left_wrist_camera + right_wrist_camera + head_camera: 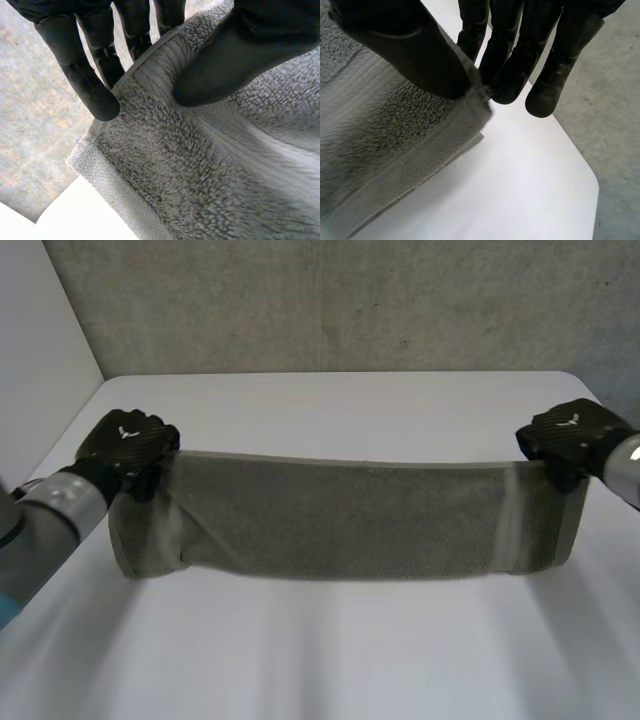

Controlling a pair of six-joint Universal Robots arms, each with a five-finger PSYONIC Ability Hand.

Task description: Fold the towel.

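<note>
The left hand (128, 445) pinches one upper corner of the grey towel (340, 520), thumb on its face, fingers behind the edge; the towel stretches across the white bench (350, 405) between both hands, its lower edge hanging above it; the right hand (568, 435) pinches the opposite upper corner.

Towel (200, 165) likely hides fingertips of left hand (240, 55); right arm (627, 468) cut off.

Olive-grey towel (340, 520) with a paler stripe near each end; white table (350, 660); black left hand (125, 445) and right hand (568, 435)
</note>
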